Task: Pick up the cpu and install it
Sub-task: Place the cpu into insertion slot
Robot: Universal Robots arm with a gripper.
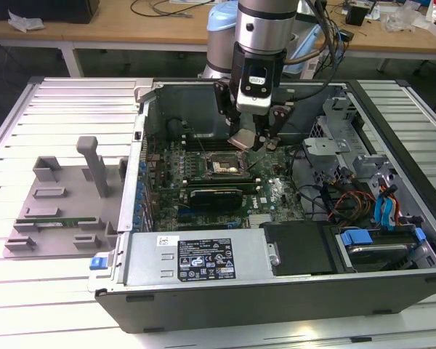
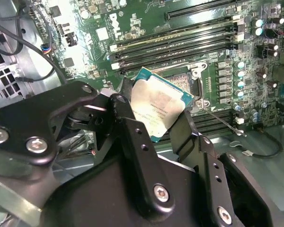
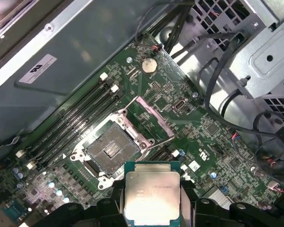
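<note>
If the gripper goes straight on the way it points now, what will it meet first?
The chip held in the gripper would probably touch first, on the green board at or just beside the open socket; depth is unclear.

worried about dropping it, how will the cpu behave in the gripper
The cpu looks stiff and flat, so probably won't flex. Held only by its thin edges in the gripper, it could slip or tilt. Likely light, yet dropping onto the open socket might damage it.
</note>
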